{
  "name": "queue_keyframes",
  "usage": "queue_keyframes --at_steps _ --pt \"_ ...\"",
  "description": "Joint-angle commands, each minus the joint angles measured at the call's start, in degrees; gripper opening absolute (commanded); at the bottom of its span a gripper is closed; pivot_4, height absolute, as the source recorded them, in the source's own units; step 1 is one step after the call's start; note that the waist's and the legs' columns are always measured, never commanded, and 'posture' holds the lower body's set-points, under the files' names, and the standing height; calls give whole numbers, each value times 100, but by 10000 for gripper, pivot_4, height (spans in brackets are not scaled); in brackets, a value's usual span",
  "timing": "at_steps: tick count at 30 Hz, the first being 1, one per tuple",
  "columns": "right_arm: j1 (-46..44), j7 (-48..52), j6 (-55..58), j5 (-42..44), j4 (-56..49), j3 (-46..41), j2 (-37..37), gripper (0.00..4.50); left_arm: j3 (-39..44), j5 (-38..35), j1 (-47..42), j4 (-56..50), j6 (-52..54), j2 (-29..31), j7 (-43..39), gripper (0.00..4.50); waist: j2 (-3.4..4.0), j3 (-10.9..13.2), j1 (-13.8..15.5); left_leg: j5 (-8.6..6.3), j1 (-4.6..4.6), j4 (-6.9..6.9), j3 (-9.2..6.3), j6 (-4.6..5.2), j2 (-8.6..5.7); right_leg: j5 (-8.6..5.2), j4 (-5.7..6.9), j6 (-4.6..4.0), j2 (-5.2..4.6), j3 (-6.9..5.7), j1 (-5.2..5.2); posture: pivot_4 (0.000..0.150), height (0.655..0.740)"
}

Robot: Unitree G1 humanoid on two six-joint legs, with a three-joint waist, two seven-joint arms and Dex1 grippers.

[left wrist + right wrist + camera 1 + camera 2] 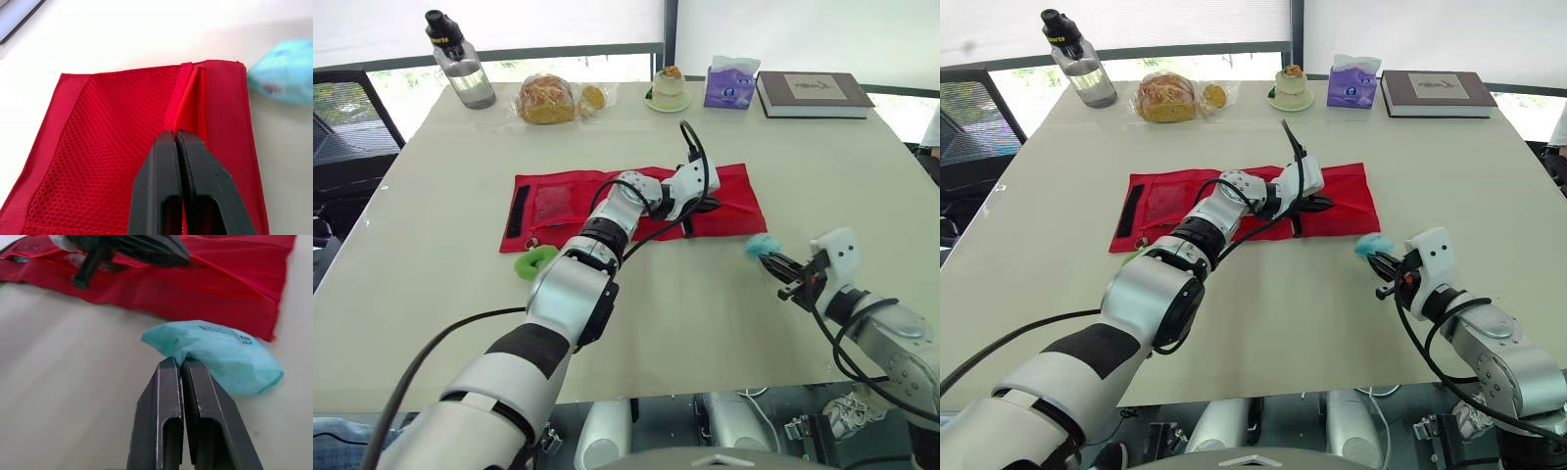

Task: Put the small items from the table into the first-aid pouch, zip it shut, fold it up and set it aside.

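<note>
So, my left gripper is down on the right-hand part of the red pouch, which lies opened out flat in the middle of the table. The fingers are pressed tight together right on the zipper, and the red edge runs in between them, so it looks like I'm pinching the pouch there.

My right gripper is closed on one end of a teal packet. It's near the pouch's right front corner but not touching it; I can't tell if the packet touches the table.

There's a green thing on the table just beside the pouch's left front corner.

Along the far edge, well away from the pouch: a water bottle, bagged bread, a little cake on a plate, a tissue box and a book.
</note>
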Motion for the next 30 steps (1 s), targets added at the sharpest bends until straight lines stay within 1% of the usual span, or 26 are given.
queue_keyframes --at_steps 1,5,7,13,17,19,22,24,27,30 --pt "-211 -4 -55 -13 -69 88 16 1351 62 -145 -125 -288 -181 -63 -170 0 0 0 3 0 0 0 -1 0 0 0 0 0 0 0 0 1500 7400" --pt "-420 33 -169 -158 31 293 -3 1351 60 -169 -113 -324 -205 -67 -349 0 0 0 -3 0 0 0 -1 0 0 0 0 0 0 -1 0 1500 7400" --pt "-556 -9 -131 -124 -42 245 -3 1351 52 -144 -115 -308 -208 -59 -340 0 0 0 -3 0 0 0 -1 0 0 0 1 0 0 -1 0 1500 7400" --pt "-849 -13 386 586 -682 -289 -213 1351 40 -72 -165 -207 -152 -30 -171 0 0 0 -1 0 -3 -1 -4 0 0 0 -1 0 0 -2 0 1500 7400" --pt "-1092 -186 592 952 -798 -375 -132 1351 41 -95 -151 -217 -142 -70 -202 0 0 0 -4 0 0 0 -4 0 1 0 1 0 0 -2 0 1500 7400" --pt "-1180 -273 582 951 -762 -325 -101 1351 39 -99 -142 -219 -147 -89 -221 0 0 0 -4 0 -1 -1 -4 0 1 0 1 0 1 -3 0 1500 7400" --pt "-1224 -314 462 772 -592 -149 -92 1351 73 -143 -159 -230 -131 -121 -258 0 0 0 1 0 -2 0 -3 0 1 0 0 0 0 -3 -1 1500 7400" --pt "-1149 -275 206 501 -331 36 -52 1351 129 -217 -171 -245 -89 -143 -344 0 0 0 1 0 -2 0 -3 0 1 0 0 0 0 -3 0 1500 7400" --pt "-816 -148 -547 -397 435 550 -172 1351 198 -336 -171 -259 48 -139 -640 0 0 0 4 0 -1 1 -2 0 0 0 1 0 0 -3 0 1500 7400" --pt "-591 62 -1155 -900 993 845 -208 1351 181 -369 -154 -278 98 -107 -802 0 1 1 -4 0 -2 1 0 0 0 0 0 0 0 -4 -1 1500 7400"
